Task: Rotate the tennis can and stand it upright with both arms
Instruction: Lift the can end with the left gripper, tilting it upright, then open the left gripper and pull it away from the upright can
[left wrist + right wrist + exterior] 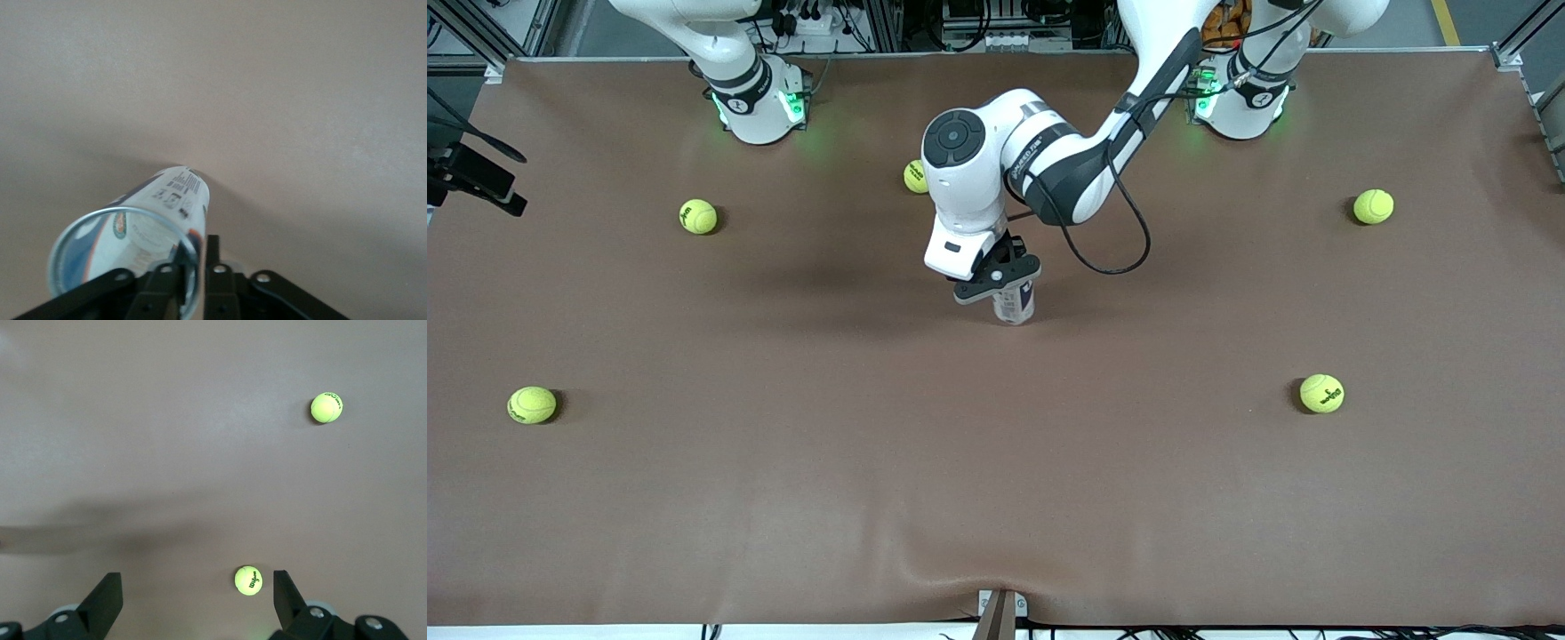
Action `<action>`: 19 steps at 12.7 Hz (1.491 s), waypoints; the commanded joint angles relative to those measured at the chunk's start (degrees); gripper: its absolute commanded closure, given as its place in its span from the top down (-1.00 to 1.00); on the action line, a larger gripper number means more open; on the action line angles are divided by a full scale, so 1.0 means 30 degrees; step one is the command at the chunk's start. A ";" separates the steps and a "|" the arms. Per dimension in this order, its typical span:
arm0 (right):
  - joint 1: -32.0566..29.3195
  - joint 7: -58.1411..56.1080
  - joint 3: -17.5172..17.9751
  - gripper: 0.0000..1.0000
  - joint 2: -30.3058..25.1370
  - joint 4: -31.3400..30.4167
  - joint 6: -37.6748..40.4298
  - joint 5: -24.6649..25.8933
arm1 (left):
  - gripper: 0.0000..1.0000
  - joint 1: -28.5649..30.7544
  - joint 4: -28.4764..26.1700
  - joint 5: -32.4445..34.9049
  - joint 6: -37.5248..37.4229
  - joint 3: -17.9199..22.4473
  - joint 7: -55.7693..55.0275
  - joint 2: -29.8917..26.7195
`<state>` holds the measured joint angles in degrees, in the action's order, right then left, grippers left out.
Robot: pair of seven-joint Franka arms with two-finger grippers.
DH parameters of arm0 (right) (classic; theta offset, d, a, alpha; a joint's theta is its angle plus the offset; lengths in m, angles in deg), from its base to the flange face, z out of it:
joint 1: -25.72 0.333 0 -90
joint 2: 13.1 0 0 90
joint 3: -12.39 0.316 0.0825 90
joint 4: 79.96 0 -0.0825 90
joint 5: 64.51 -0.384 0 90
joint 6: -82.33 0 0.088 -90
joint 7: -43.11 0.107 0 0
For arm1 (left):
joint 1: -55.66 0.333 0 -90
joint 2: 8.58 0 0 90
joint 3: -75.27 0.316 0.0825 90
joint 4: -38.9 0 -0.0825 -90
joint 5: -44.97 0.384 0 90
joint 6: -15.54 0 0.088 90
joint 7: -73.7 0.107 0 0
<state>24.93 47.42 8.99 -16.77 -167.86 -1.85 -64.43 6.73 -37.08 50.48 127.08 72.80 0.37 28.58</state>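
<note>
The tennis can (1015,304) stands upright in the middle of the table, open silvery rim up; the left wrist view shows its white and blue label (153,213). My left gripper (1009,280) is opening to let go of its rim. One finger (175,261) is inside the rim and the other (212,252) is outside. They stand slightly parted, with a thin gap beside the can's wall. My right gripper (197,576) hangs open high over the table toward the right arm's end, holding nothing. It shows partly at the left edge of the front view.
Several yellow-green tennis balls lie scattered: one (916,176) close by the left arm's wrist, two (698,216) (532,404) toward the right arm's end, two (1373,206) (1321,393) toward the left arm's end. A ball (249,581) lies below the right gripper.
</note>
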 commanded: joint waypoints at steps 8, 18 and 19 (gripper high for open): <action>-0.0177 0.0353 0.0080 1.00 -0.0152 0.0062 0.0081 -0.0026 | 1.00 0.0694 0.0628 0.0273 -0.1403 -0.0057 -0.0342 -0.1721; -0.0206 0.0353 0.0079 1.00 -0.0152 0.0062 0.0081 -0.0026 | 1.00 0.5873 0.0570 -0.0633 -0.3546 -0.0057 0.7143 -0.5323; -0.0206 0.0353 0.0079 1.00 -0.0152 0.0062 0.0081 -0.0026 | 1.00 0.6751 0.0570 -0.0897 -0.3546 -0.0057 0.8927 -0.5384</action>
<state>24.84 47.48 8.85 -16.77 -167.86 -1.85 -64.43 22.82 -34.54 49.58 117.26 73.17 20.05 14.04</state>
